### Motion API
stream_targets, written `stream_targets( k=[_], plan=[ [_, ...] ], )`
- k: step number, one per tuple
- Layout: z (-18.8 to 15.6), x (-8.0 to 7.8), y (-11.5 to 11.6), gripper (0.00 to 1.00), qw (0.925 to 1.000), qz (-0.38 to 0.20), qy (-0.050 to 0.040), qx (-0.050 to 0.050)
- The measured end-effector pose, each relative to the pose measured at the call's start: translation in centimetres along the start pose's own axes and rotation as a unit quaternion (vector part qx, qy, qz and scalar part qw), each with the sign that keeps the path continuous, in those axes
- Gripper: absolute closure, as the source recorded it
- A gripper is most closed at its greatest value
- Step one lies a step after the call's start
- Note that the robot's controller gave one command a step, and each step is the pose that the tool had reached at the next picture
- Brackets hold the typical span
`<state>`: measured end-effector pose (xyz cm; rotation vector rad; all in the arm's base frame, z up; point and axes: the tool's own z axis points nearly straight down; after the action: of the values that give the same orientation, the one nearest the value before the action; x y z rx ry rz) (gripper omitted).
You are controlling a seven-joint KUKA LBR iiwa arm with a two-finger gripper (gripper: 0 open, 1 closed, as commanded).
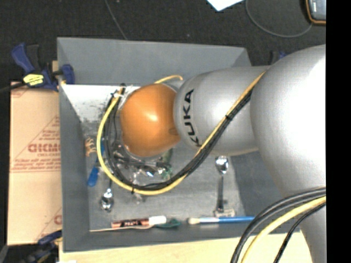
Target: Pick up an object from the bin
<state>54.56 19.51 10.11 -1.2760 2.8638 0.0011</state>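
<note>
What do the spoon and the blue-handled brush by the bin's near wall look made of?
Spoon: likely polished metal, with bright glints on bowl and handle. Blue-handled brush: probably plastic, judging by the even blue handle and white head.

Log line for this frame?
gripper: down at grey metal bin left-centre | grasp: hidden | silver metal spoon, blue-handled toothbrush: apart, lower right

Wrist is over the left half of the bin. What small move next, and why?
Probably a short straight lift. The orange wrist cover sits over the gripper and whatever lies under it, so a grasp can't be judged. The blue piece and spoon lie apart to either side, so rising should disturb neither.
</note>
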Motion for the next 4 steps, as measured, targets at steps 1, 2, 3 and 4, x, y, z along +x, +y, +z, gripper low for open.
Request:
stream_targets(
  k=[1, 2, 3, 4],
  plan=[
    [3.1, 0.9, 2.1, 0.0, 0.9952, -0.098, -0.0029, 0.0],
    [3.0, -0.6, -4.2, 1.0, 0.9902, -0.14, -0.0019, 0.0],
    [3.0, -0.6, -4.2, 1.0, 0.9902, -0.14, -0.0018, 0.0],
    [2.4, -0.6, -4.2, 1.0, 0.9903, -0.139, -0.0026, 0.0]
  ],
)
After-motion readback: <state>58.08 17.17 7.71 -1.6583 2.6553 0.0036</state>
